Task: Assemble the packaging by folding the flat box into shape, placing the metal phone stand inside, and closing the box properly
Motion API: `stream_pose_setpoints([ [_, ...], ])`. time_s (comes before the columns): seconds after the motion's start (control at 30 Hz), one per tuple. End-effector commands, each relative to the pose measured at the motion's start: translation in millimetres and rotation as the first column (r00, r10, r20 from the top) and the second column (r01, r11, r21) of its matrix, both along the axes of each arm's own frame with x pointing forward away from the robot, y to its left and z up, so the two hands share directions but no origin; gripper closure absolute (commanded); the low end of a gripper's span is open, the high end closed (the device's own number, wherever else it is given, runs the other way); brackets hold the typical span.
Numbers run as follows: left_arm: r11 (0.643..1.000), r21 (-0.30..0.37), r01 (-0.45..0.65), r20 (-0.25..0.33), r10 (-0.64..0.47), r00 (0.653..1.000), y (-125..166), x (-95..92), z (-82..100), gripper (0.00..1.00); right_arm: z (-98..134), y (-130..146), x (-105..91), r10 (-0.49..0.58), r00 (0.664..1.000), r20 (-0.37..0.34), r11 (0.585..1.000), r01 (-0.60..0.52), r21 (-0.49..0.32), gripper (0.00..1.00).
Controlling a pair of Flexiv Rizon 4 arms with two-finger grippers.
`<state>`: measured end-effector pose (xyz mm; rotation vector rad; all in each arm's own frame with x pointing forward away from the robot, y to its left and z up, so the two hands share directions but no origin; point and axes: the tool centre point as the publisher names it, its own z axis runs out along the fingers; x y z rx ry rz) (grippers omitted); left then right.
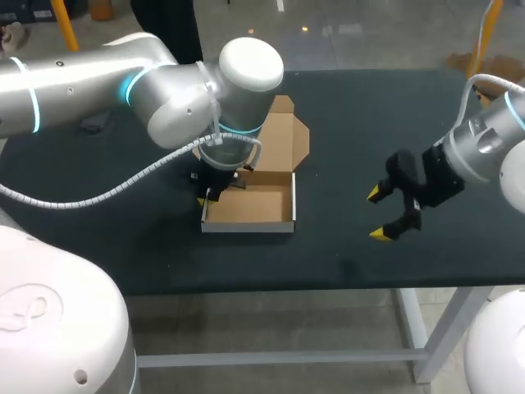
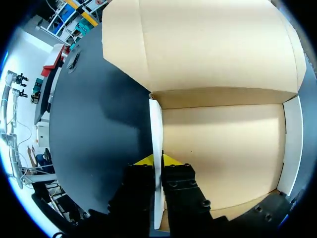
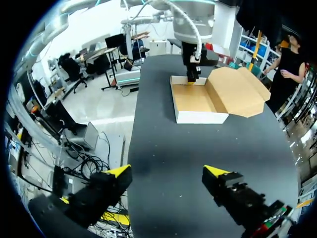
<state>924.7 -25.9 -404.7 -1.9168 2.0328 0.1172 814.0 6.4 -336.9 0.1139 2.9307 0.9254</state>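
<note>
A brown cardboard box (image 1: 250, 205) with white outer walls stands folded into a tray on the black table, its lid (image 1: 283, 135) lying open behind it. My left gripper (image 1: 205, 197) is shut on the box's left wall (image 2: 156, 144), one yellow tip inside and one outside. In the right wrist view the box (image 3: 195, 101) lies far ahead, with the left gripper (image 3: 190, 79) at its far wall. My right gripper (image 1: 379, 213) hovers open to the right of the box, nothing between its fingertips (image 3: 119, 171). What looks like the metal phone stand lies on the table's far left part.
The black table (image 1: 344, 254) has bare surface between the box and my right gripper, and along the front edge. My left arm's white cable loops over the table's left part (image 1: 107, 193).
</note>
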Motion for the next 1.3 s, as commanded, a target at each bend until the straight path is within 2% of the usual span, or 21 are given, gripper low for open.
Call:
stream_pose_setpoints([
  [0.03, 0.997, 0.074, -0.016, 0.005, 0.016, 1.000, -0.2, 1.9, -3.6, 1.00, -0.2, 0.4, 1.7, 0.003, 1.000, -0.006, 1.000, -0.003, -0.002, 0.00],
  [0.17, 0.998, 0.066, -0.022, 0.003, 0.022, 1.000, 1.7, 2.1, -4.0, 1.00, -1.0, 1.1, 2.2, 0.005, 1.000, -0.007, 1.000, -0.005, -0.004, 0.00],
  [0.63, 0.990, -0.141, 0.001, -0.032, -0.005, 0.999, -4.9, -4.8, 3.0, 1.00, -2.5, 2.0, 2.7, 0.000, 1.000, -0.013, 1.000, -0.001, -0.006, 0.00],
  [0.87, 0.983, -0.186, 0.015, -0.031, -0.021, 0.999, -10.9, -10.5, 2.5, 1.00, -3.0, 1.7, 2.6, -0.005, 1.000, -0.015, 1.000, 0.005, -0.007, 0.00],
  [0.97, 0.978, -0.209, 0.022, -0.029, -0.029, 0.999, -12.8, -13.2, 2.6, 0.62, -3.1, 1.7, 2.6, -0.007, 1.000, -0.017, 1.000, 0.007, -0.008, 0.00],
  [1.03, 0.973, -0.228, 0.028, -0.025, -0.035, 0.999, -13.8, -14.8, 3.1, 0.48, -3.1, 1.7, 2.6, -0.008, 1.000, -0.018, 1.000, 0.008, -0.007, 0.00],
  [1.07, 0.971, -0.235, 0.031, -0.020, -0.036, 0.999, -14.3, -15.6, 4.0, 0.34, -3.0, 1.7, 2.6, -0.009, 1.000, -0.018, 1.000, 0.009, -0.007, 0.00],
  [1.23, 0.959, -0.279, 0.055, 0.001, -0.057, 0.998, -17.7, -19.0, 11.2, 0.03, -2.9, 1.8, 2.5, -0.011, 1.000, -0.018, 1.000, 0.011, -0.008, 0.00],
  [1.3, 0.954, -0.295, 0.061, 0.016, -0.059, 0.998, -18.9, -20.2, 15.0, 0.00, -3.0, 1.9, 2.6, -0.013, 1.000, -0.019, 1.000, 0.013, -0.010, 0.00],
])
